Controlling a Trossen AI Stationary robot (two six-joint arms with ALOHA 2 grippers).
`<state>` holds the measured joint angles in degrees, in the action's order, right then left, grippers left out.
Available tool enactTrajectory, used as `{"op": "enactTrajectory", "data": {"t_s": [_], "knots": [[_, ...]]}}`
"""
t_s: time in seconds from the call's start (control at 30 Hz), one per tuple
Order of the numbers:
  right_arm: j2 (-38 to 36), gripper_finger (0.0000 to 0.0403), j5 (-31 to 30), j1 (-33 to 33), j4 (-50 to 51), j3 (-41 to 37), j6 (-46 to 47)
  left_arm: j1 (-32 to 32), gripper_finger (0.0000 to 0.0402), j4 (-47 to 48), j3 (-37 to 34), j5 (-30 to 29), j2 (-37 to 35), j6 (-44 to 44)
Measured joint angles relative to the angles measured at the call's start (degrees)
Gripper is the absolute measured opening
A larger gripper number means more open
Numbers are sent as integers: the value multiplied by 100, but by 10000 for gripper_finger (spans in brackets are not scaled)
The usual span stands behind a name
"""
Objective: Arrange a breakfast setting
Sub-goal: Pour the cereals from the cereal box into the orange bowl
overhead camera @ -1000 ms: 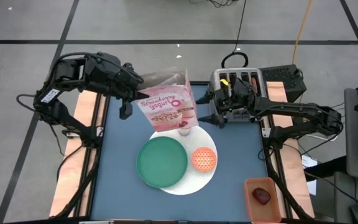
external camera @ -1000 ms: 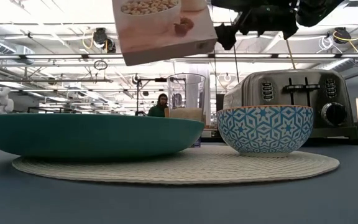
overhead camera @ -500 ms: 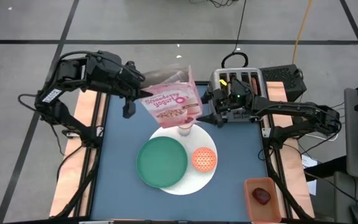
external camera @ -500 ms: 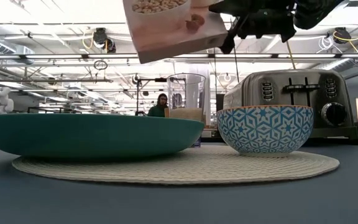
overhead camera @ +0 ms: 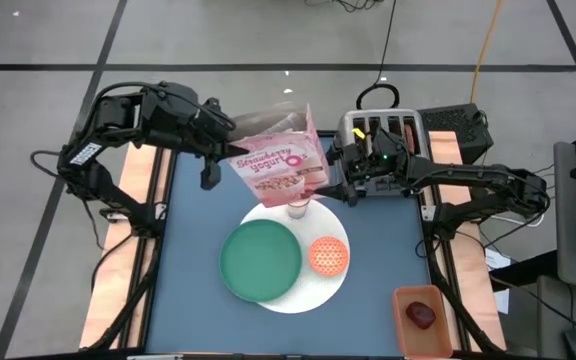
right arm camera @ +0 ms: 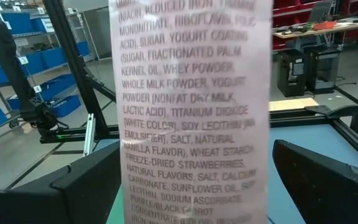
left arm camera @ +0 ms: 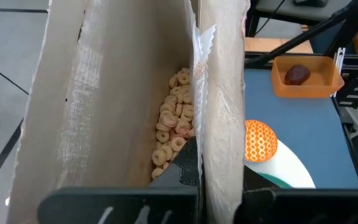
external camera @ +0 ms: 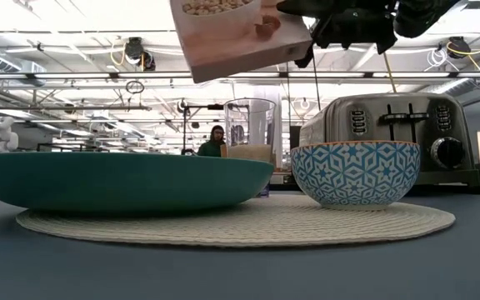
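The silver toaster (overhead camera: 382, 133) stands at the table's far right, behind the wide-open right gripper (overhead camera: 330, 182), whose fingers flank the pink cereal bag (overhead camera: 278, 165) held aloft by the clamped left gripper (overhead camera: 230, 152). Below, the glass (overhead camera: 297, 208), matte green plate (overhead camera: 260, 259) and patterned orange bowl (overhead camera: 329, 255) share the white woven plate (overhead camera: 308, 290). The bag's top is cropped in the low view.

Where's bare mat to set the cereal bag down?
Free: left strip of the blue mat beside the green plate, and the right side between the toaster and the orange tray. Crowded: centre, with white plate, orange bowl and glass.
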<state>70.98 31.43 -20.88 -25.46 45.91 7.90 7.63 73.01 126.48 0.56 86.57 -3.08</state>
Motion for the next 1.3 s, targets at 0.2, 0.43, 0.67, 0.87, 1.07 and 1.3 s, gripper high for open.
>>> {"op": "enactTrajectory", "data": {"t_s": [0.2,0.43,0.67,0.87,1.07,1.3], "knots": [[0,393,3,53,-1,0,10,-1,0,-22,0,0,20,-126],[0,374,8,81,-1,0,0,-1,0,-282,0,0,66,-146],[0,300,8,81,2,0,0,-1,0,-300,0,2,56,-132],[0,233,-3,72,1,0,0,-1,2,-290,0,0,56,-125],[0,192,-24,72,11,0,2,-1,23,-362,0,2,53,-107],[7,200,-16,72,46,-11,0,1,65,-354,4,-61,48,39]]}}
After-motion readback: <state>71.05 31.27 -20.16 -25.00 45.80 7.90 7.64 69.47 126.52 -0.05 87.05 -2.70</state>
